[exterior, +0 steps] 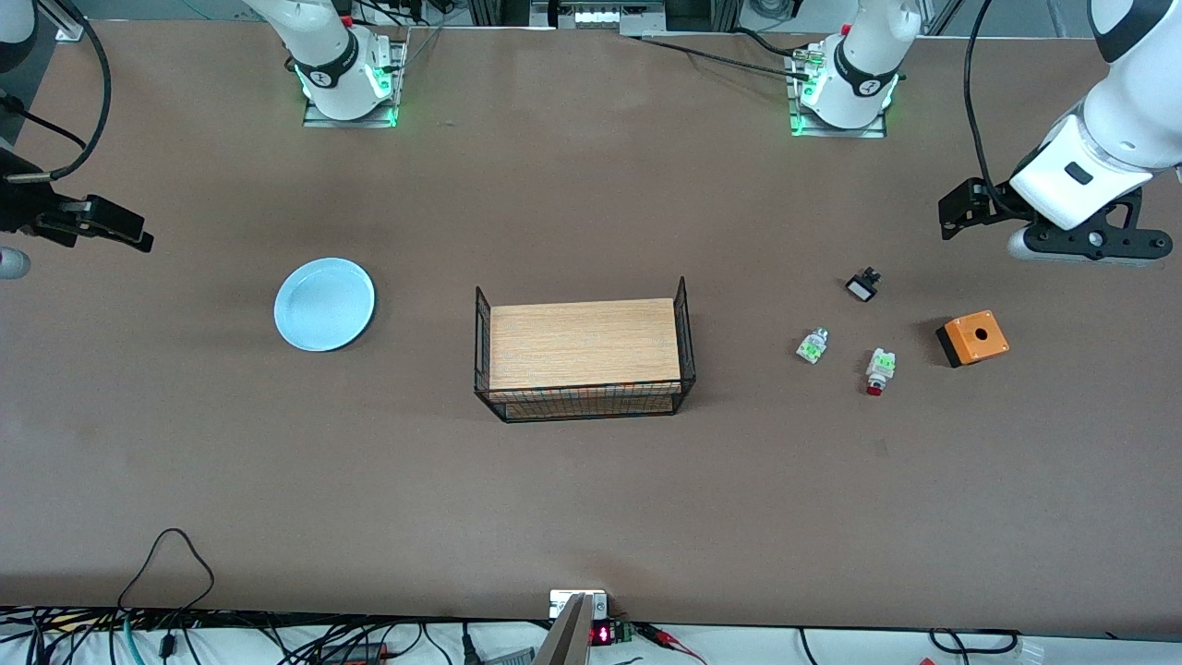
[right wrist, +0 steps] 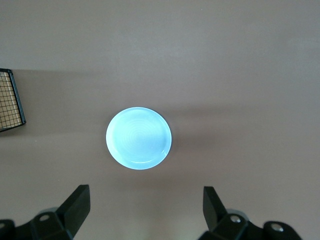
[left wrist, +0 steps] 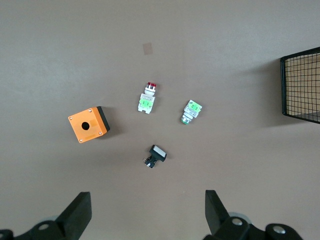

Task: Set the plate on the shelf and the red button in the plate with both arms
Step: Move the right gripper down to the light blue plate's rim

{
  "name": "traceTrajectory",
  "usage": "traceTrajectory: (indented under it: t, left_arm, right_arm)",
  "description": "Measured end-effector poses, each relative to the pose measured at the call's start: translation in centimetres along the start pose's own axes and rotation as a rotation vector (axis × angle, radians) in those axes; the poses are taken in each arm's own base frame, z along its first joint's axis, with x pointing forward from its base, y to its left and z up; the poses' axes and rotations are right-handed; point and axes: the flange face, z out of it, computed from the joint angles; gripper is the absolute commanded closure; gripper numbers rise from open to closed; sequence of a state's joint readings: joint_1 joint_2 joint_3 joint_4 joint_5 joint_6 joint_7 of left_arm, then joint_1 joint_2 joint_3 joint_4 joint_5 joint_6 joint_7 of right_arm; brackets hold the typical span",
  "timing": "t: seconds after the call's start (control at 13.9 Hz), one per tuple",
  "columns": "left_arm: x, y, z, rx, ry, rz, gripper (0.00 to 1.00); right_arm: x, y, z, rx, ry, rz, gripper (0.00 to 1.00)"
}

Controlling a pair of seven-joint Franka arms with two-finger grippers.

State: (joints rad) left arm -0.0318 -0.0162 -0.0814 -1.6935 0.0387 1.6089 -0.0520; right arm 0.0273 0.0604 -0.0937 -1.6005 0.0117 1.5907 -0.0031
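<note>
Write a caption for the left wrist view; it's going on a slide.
Open left claw hovers over red button, green-marked twin, black-and-white part and orange box.

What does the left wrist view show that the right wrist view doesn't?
Only the left wrist view: the red button, a green-marked part, a black-and-white part, an orange box and the open left end effector. Only the right wrist view: the plate and the open right end effector. Both: brown table and a wire basket corner.
</note>
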Motion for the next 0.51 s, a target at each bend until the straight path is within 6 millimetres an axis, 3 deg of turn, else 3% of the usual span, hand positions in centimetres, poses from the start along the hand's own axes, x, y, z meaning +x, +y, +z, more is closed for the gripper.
traceTrajectory:
  t: [0.51]
  left_arm:
    - [-0.02,0.0,0.0,0.0,-0.001,0.0,0.0]
  right_arm:
    - [0.38,-0.18,0.73,-0.001,-0.012,-0.004,0.0]
